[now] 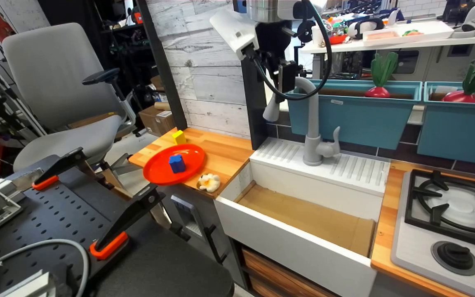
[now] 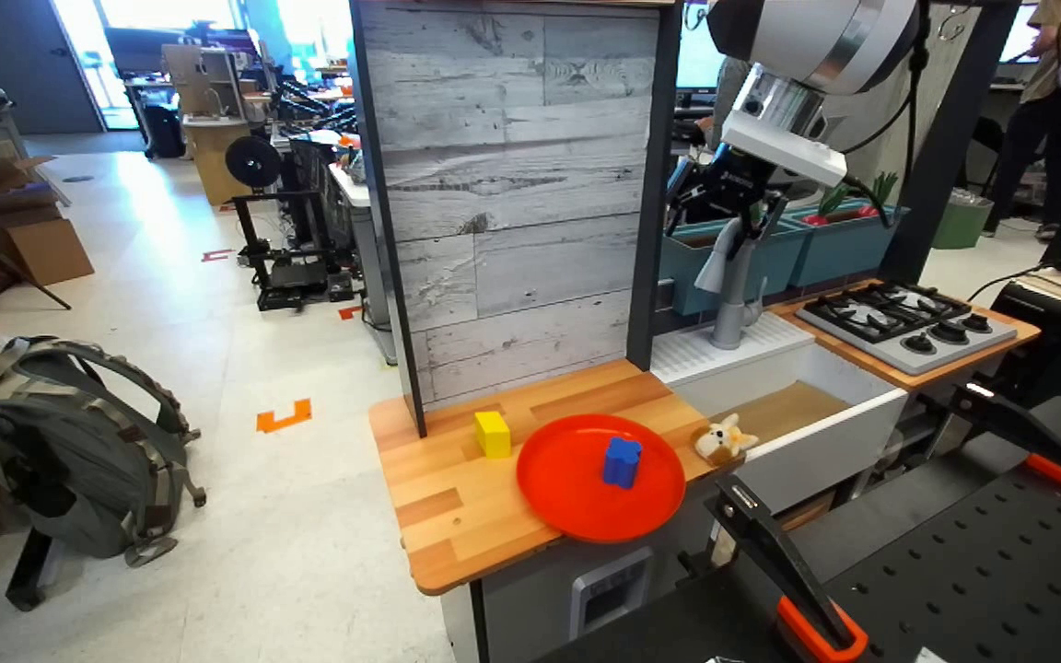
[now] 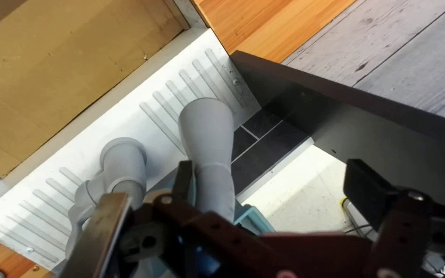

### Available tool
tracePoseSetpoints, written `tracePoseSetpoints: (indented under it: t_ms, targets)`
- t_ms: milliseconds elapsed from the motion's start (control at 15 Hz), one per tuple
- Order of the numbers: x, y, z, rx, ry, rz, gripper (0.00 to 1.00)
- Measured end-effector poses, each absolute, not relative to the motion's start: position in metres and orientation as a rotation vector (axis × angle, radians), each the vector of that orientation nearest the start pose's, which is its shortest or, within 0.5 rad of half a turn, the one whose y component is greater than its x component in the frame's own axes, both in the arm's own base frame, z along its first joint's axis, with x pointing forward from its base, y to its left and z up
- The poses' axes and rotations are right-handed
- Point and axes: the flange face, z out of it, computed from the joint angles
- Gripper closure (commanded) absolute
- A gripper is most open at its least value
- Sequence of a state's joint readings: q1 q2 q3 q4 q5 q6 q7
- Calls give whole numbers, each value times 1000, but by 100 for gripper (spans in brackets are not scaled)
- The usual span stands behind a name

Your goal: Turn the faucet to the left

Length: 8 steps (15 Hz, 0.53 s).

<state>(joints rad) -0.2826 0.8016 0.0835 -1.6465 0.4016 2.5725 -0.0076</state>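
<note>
Pincer (image 3: 270,173) is splayed wide near the faucet (image 3: 208,133); the plate (image 1: 158,167) only shows up in both exterior views.

Grey faucet (image 1: 313,117) stands upright on wht ledge (image 1: 282,149) w/ spout (image 1: 271,111) arched along it

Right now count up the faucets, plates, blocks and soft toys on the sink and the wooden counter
Grey faucet: 1
Red plate: 1
Yellow block and blue block: 2
Soft toy: 1
Total: 5
</note>
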Motion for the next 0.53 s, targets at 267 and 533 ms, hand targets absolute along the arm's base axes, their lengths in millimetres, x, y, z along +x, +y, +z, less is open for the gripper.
tracePoseSetpoints:
  t_ms: [267,533]
  targets:
    - [675,-152,154,-2760,725,-217,0]
    - [663,-167,149,-2787,654,-212,0]
